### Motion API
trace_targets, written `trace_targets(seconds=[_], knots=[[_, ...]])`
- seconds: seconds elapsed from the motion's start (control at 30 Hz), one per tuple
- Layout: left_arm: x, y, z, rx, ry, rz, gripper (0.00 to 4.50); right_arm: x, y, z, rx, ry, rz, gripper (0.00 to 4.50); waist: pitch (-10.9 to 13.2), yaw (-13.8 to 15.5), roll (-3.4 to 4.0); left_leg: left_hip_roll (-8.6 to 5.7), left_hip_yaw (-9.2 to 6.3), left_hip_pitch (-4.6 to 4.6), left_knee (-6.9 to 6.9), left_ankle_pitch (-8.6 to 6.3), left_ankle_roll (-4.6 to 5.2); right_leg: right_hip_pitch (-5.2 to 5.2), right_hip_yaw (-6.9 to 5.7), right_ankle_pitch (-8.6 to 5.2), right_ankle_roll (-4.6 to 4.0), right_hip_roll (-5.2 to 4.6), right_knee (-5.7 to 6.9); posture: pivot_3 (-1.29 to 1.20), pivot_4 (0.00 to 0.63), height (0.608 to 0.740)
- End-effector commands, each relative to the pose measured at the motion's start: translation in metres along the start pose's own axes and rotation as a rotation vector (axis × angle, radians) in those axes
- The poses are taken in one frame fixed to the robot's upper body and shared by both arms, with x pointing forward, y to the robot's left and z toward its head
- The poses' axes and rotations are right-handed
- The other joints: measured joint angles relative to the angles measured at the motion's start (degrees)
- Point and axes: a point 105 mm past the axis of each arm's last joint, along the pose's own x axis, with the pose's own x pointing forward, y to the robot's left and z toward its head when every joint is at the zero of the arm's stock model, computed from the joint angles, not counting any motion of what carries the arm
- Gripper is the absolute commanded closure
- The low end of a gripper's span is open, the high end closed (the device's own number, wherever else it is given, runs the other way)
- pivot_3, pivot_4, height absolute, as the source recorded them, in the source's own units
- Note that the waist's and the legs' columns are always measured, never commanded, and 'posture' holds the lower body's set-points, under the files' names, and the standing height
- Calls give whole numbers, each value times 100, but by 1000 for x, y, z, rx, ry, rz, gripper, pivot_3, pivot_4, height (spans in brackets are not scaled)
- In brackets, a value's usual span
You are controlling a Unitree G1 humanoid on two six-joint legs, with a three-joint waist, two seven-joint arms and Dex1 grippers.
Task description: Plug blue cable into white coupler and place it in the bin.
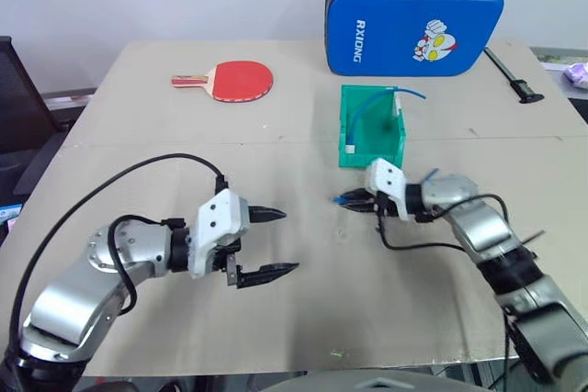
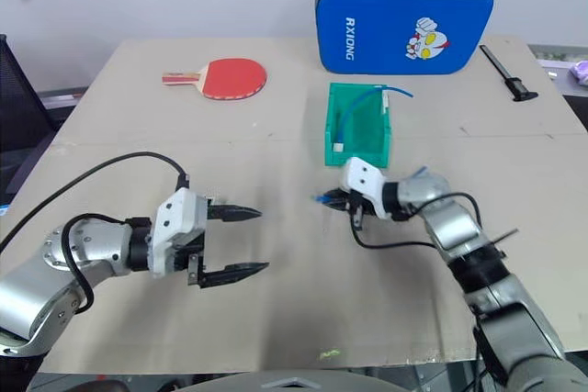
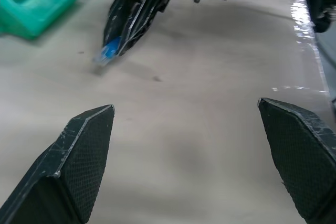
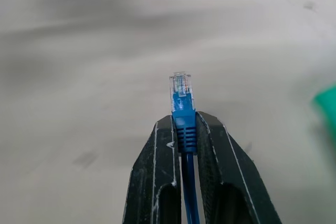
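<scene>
Head views: the right claw [image 1: 354,200], clenched on the blue cable [image 1: 344,199], reaches leftward low over the bench [image 1: 165,126], just before the bin [image 1: 371,126]; the left claw [image 1: 272,243] gapes, empty.

Right wrist view: the plug juts clear; keep it level and square for the coupler.

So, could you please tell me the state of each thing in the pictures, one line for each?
right gripper: shut on the blue cable, plug end sticking out past its fingertips.
blue cable: held near one plug; another blue cable lies in the bin.
left gripper: open, holding nothing.
bin: upright on the table, open-topped.
table tennis paddle: lying flat.
blue padded case: standing at the far edge.
</scene>
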Motion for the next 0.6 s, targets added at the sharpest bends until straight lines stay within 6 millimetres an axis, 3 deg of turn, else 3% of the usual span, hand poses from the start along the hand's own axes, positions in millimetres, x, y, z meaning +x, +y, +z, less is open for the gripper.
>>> trace_targets(seconds=[0.03,0.17,0.27,0.47,0.6], knots=[[-2,11,6,30,19,22,0,3,-3,-3,-52,29,38,3671,0,16,-1,-2,-2,-1,0,0,0,0,-2,4,6,-3,0,0,150,740],[15,30,6,45,43,36,0,-8,-12,1,-70,-28,-39,1888,1,36,0,-13,-8,-17,0,1,-1,-8,-8,7,13,-12,-4,0,150,740],[35,40,7,38,23,12,0,-32,-14,7,-35,-95,-122,420,0,28,-1,-18,-8,-29,1,11,-19,-19,-8,8,14,-14,-2,0,150,740],[66,60,-7,75,74,-69,0,-92,14,4,92,-130,-240,420,0,103,-1,-20,-26,-76,8,12,-21,-58,-11,8,15,-8,2,0,150,740],[88,68,-17,97,110,-137,0,-114,37,-13,193,-89,-321,420,-4,143,1,-20,-31,-74,13,1,0,-52,-17,8,15,-1,7,0,150,740]])
